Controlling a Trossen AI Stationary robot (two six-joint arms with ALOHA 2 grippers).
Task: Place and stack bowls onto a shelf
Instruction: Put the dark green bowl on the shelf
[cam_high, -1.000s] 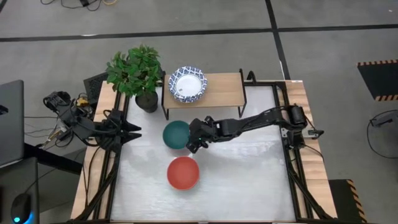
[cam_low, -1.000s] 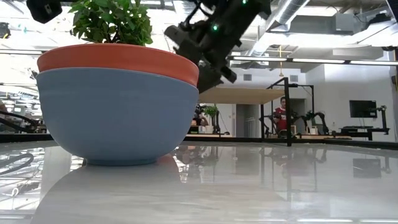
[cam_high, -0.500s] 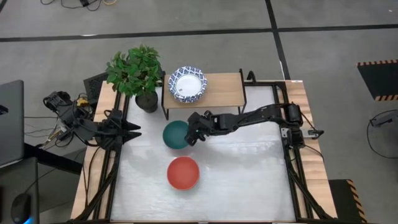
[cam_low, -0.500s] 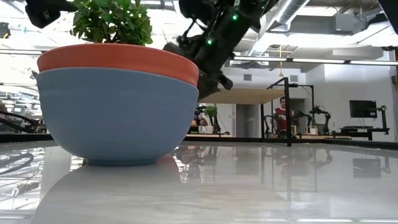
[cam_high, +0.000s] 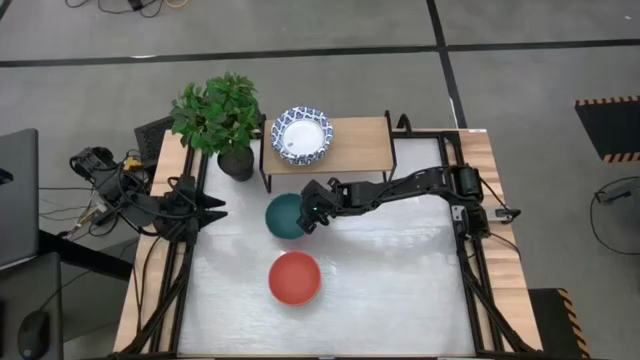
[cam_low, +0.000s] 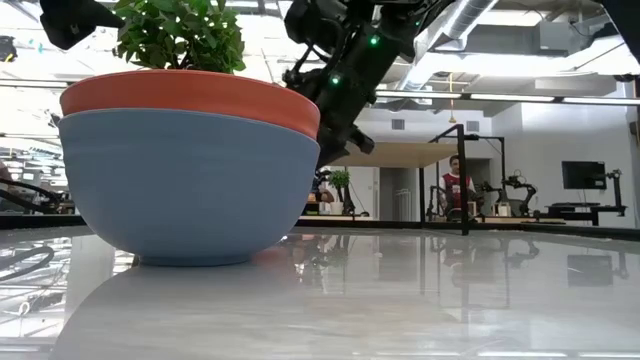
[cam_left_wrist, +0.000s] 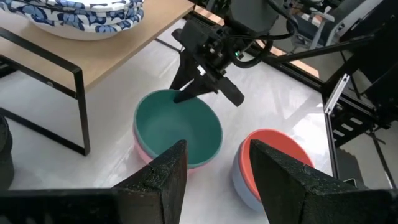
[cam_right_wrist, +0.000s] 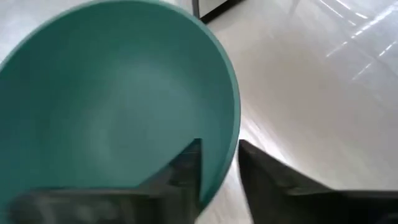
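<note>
High view: the right gripper (cam_high: 309, 217) reaches in from the right edge and sits at the centre of the frame, right on the right-hand rim of the teal bowl (cam_high: 286, 217). Below it, lower centre, the red bowl (cam_high: 294, 278) sits in a grey-blue one on the white table (cam_high: 400, 290). Upper centre, the shelf (cam_high: 355, 143) carries the blue-patterned white bowls (cam_high: 302, 135) at its left end, and the rest of the board is bare. A potted plant (cam_high: 220, 118) stands just left of the shelf. The left gripper (cam_high: 212, 210) waits at the left edge of the table, well apart from the bowls.

Low view: the red bowl (cam_low: 190, 165), nested in a grey-blue one, fills the left half of the frame. The right arm (cam_low: 345, 60) comes down from the top centre behind it, with the plant's leaves (cam_low: 180, 35) at upper left. A person (cam_low: 456, 180) stands far back in the room, right of centre.

Left wrist view: the teal bowl (cam_left_wrist: 179, 127), nested in a pink one, sits mid-frame with the right gripper (cam_left_wrist: 202, 90) straddling its far rim, one finger inside and one outside. The red bowl (cam_left_wrist: 273, 162) is lower right and the shelf (cam_left_wrist: 118, 46) upper left. This arm's own fingers (cam_left_wrist: 161, 180) stand parted, holding nothing.

Right wrist view: the teal bowl (cam_right_wrist: 112, 106) fills the left of the frame, its rim running between the two dark fingers (cam_right_wrist: 186, 163), narrow gap, rim pinched.
</note>
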